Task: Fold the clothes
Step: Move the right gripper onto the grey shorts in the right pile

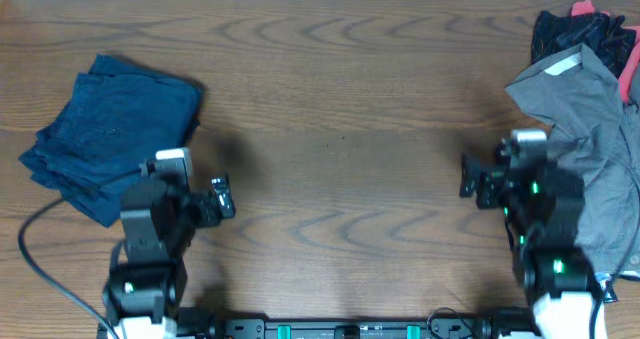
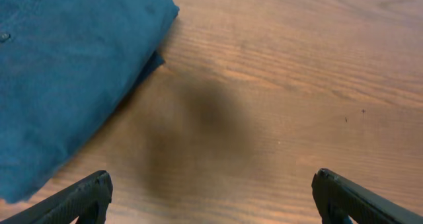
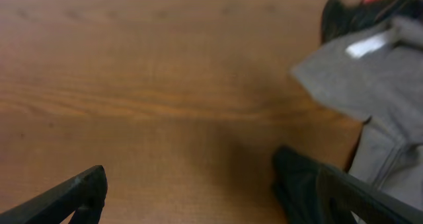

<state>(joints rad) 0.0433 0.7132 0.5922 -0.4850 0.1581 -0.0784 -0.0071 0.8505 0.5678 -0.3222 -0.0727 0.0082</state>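
The left gripper (image 2: pixel 211 184) is released, fingers wide over bare surface (image 2: pixel 277 85), just beside the navy garment (image 2: pixel 59 65), which lies folded. The right gripper (image 3: pixel 195 178) is likewise spread and empty, near the grey T-shirt, heaped unfolded at the right edge. The T-shirt looks like the next step: pinch it and drag it to centre. Only the overhead view shows clearly the black-patterned garment (image 1: pixel 575 34) and red garment (image 1: pixel 631 69), probably partly under the T-shirt.

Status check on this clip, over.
Left claw open, right claw open, both empty. Grey T-shirt heaped far right, unfolded. Navy garment folded, left. No obstruction.
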